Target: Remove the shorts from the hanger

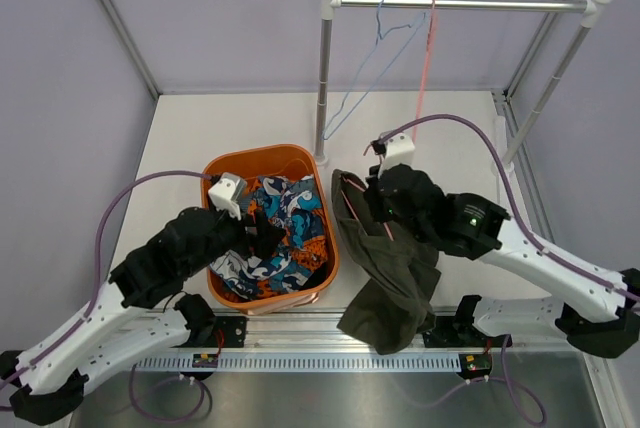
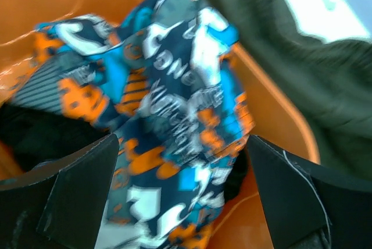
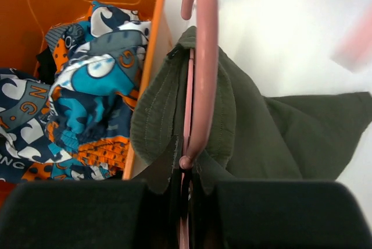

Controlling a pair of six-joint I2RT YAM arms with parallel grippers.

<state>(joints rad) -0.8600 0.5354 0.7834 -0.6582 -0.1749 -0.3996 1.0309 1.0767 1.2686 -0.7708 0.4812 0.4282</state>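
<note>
Right fingers tight on pink hanger, left fingers wide above orange basket.

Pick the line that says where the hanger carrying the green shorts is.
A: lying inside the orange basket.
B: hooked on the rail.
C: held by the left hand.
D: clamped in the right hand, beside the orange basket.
D: the right hand is shut on the hanger, and the shorts drape outside the wall of the basket.
</note>
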